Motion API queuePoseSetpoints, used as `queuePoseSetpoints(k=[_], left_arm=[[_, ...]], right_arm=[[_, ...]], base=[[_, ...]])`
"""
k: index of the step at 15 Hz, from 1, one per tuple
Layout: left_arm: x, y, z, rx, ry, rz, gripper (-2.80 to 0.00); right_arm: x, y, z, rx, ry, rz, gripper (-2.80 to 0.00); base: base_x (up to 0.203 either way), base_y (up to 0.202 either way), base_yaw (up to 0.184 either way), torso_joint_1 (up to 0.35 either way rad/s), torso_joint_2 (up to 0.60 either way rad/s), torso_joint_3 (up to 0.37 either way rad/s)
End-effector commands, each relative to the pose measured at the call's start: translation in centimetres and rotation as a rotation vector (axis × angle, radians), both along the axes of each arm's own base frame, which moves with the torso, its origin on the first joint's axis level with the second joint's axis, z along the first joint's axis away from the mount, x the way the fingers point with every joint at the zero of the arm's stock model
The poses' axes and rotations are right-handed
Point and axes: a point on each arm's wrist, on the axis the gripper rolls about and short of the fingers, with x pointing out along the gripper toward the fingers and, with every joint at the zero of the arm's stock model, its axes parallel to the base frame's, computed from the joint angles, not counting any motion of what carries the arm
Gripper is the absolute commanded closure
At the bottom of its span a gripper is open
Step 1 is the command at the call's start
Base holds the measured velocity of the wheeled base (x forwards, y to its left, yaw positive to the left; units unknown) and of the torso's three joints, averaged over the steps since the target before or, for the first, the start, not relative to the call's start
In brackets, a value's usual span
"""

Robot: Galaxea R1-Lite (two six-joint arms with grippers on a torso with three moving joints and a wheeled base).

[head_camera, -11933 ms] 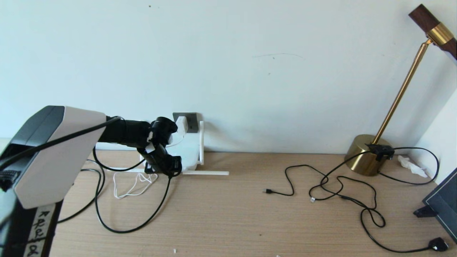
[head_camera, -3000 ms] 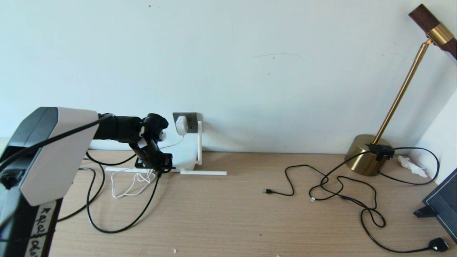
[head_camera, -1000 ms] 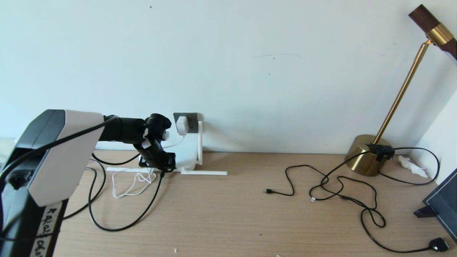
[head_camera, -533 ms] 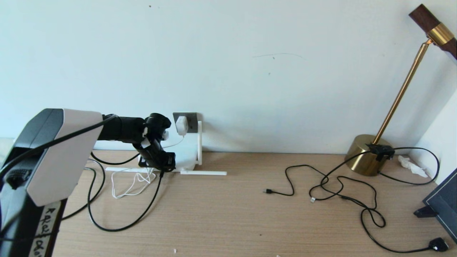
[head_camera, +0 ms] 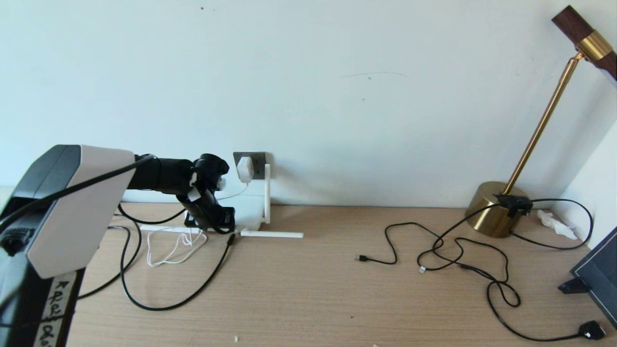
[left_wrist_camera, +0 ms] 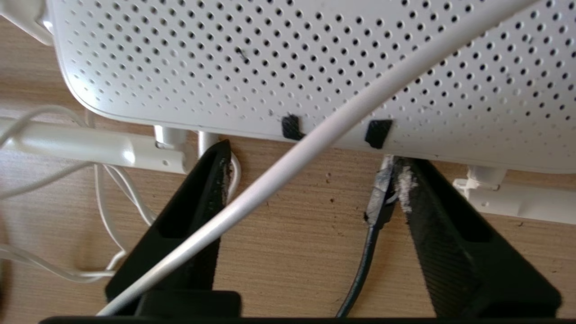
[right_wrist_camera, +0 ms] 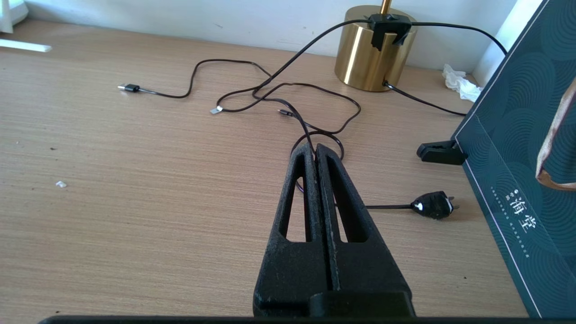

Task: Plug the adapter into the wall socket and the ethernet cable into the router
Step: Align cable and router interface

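Black ethernet cable now loose beside the router, left claw newly wide

I'm looking at a light wood-grain table that runs up to the wall. At its back edge, left, lies the flat white perforated router, some antennas flat on the wood, one upright, with a loose thin white cord and a looping thick black ethernet cable before it. Toward the back right corner stands a round brass lamp base, with thin black cords and a flat black plug nearby.
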Motion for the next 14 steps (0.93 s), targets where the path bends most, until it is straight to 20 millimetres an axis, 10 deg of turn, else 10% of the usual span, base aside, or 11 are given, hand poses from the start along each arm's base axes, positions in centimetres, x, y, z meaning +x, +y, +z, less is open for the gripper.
queuePoseSetpoints(k=[1, 14], left_arm=[[-0.4, 0.1, 0.2, 0.000, 0.009, 0.000, -2.80], [-4.8, -0.1, -0.3, 0.013, 0.084, -0.023, -2.80]], right_arm=[[0.0, 0.0, 0.0, 0.000, -0.001, 0.001, 0.00], [0.0, 0.0, 0.0, 0.000, 0.000, 0.001, 0.00]], base=[[0.000, 0.000, 0.000, 0.000, 0.00, 0.000], [0.000, 0.000, 0.000, 0.000, 0.00, 0.000]])
